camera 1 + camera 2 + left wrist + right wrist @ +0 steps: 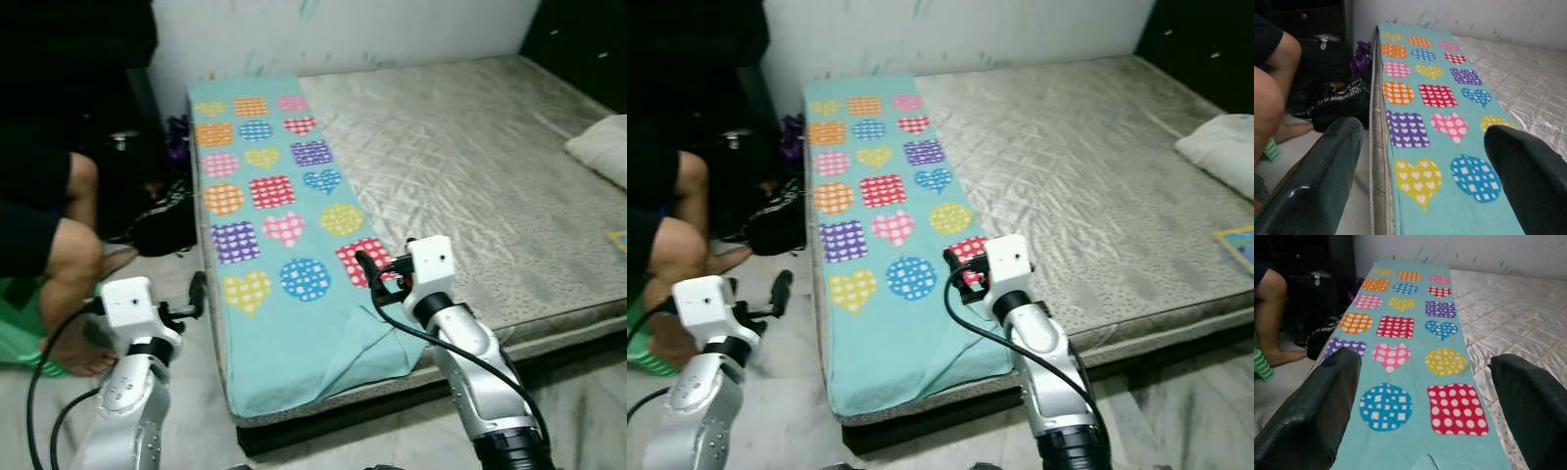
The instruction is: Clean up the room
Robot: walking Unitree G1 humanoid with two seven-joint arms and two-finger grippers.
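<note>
Before me stands a low bed point(509, 186) with a grey quilted mattress, pushed against a white wall point(343, 34). Along its left side lies a turquoise blanket point(269, 338) printed with coloured hearts, circles and squares; it reaches from the wall end down to the near edge of the mattress, and its near right corner is folded over on itself. My right gripper point(377, 275) is above the near part of this blanket, just beside the red square with white dots, and its two black fingers point(1312, 416) are spread wide, with nothing between them. My left gripper point(194, 297) is beside the left edge of the bed, over the pale floor point(201, 392), and its fingers point(1317, 176) also stand wide apart and hold nothing; in the left wrist view I see the side of the mattress and the edge of the blanket between them. On the floor to the left of the bed lies a black bag point(162, 225), touching or nearly touching the bed side. A person sits at the far left, with a bare knee point(73, 255) bent and a bare foot point(83, 357) on the floor, next to something green point(20, 338). At the far right of the mattress I see a white pillow point(600, 147).
</note>
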